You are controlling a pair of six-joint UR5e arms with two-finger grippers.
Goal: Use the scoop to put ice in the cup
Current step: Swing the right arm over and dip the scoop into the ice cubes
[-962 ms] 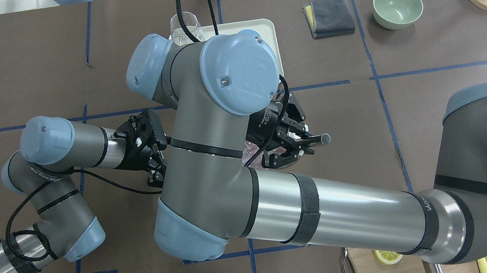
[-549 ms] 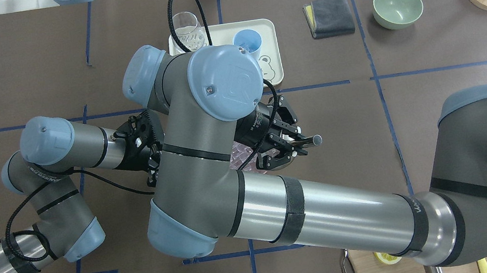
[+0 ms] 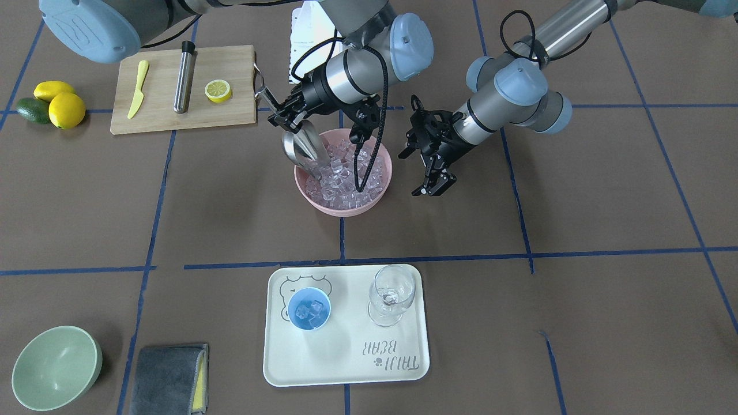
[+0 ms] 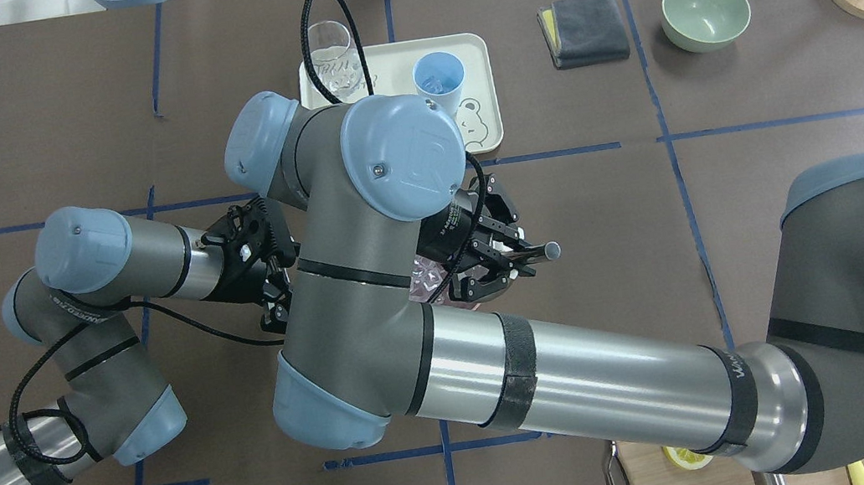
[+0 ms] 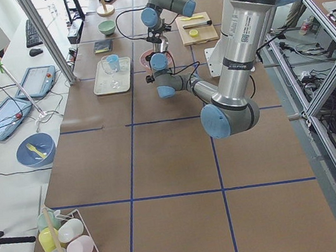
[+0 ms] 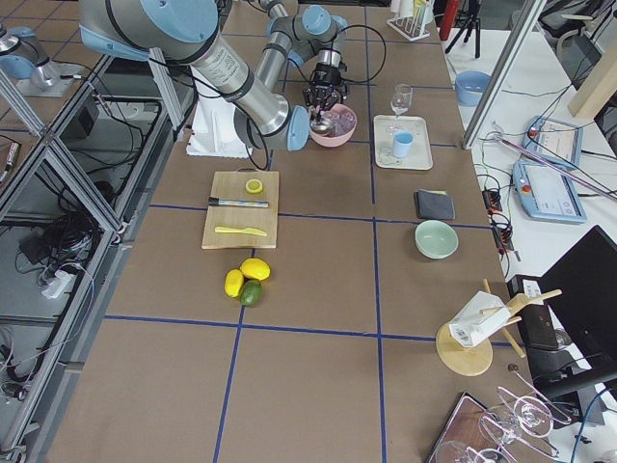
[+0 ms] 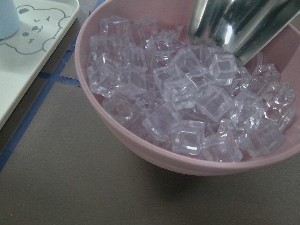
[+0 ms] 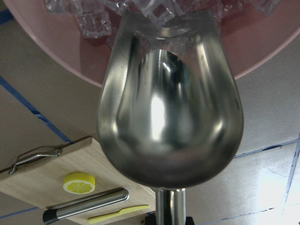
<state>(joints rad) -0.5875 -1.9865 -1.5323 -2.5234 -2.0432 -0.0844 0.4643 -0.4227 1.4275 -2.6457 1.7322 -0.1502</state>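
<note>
My right gripper (image 3: 281,113) is shut on the thin handle of the steel scoop (image 3: 301,146). The scoop's trough tilts down into the pink bowl (image 3: 346,210), with its lip among the ice (image 3: 346,178). The right wrist view shows the empty trough (image 8: 168,112) touching the cubes. The left wrist view shows the ice (image 7: 187,98) piled in the bowl (image 7: 140,152) and the scoop (image 7: 239,23) at its far side. My left gripper (image 3: 431,183) is open and empty, beside the bowl. The light-blue cup (image 3: 309,309) stands on the cream tray (image 3: 346,360) with a few cubes in it.
A clear wine glass (image 3: 392,294) stands on the tray beside the cup. A cutting board (image 3: 230,115) holds a lemon half, a yellow knife and a steel cylinder (image 3: 184,75). A green bowl (image 3: 55,366) and a grey cloth (image 3: 167,377) lie near the front-left corner.
My right arm has drawn back toward the overhead view's left, uncovering the cup and tray. The gripper and scoop handle moved down over the bowl. The left arm has not moved.
</note>
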